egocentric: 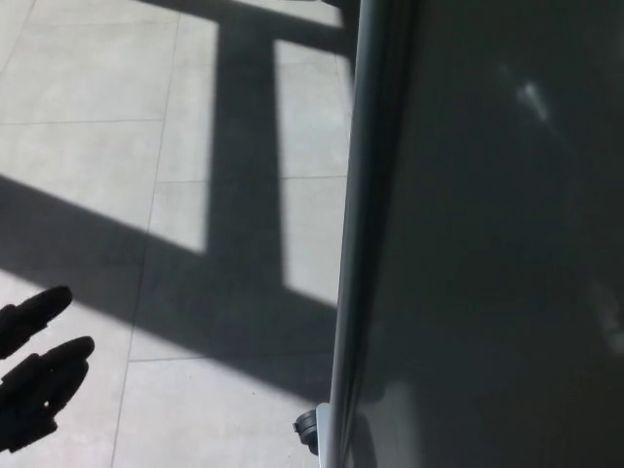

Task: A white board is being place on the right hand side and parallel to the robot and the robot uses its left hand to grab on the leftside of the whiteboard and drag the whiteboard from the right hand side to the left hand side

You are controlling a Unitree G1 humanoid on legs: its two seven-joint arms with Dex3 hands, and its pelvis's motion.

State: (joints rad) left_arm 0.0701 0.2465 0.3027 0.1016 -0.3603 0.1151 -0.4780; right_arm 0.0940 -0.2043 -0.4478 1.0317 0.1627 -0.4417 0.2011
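The whiteboard (487, 234) fills the right half of the head view, its surface dark and shaded. Its grey metal left edge (353, 234) runs from top to bottom of the picture. A black caster wheel (308, 429) shows at the foot of that edge. My left hand (34, 375) comes in at the lower left, black, with two fingers (58, 356) stretched apart and nothing in it. It is well to the left of the board's edge and does not touch it. My right hand does not show.
Pale floor tiles (97, 146) lie left of the board, crossed by dark bands of shadow (244, 195) from the board's frame. Sunlit patches sit between the bands.
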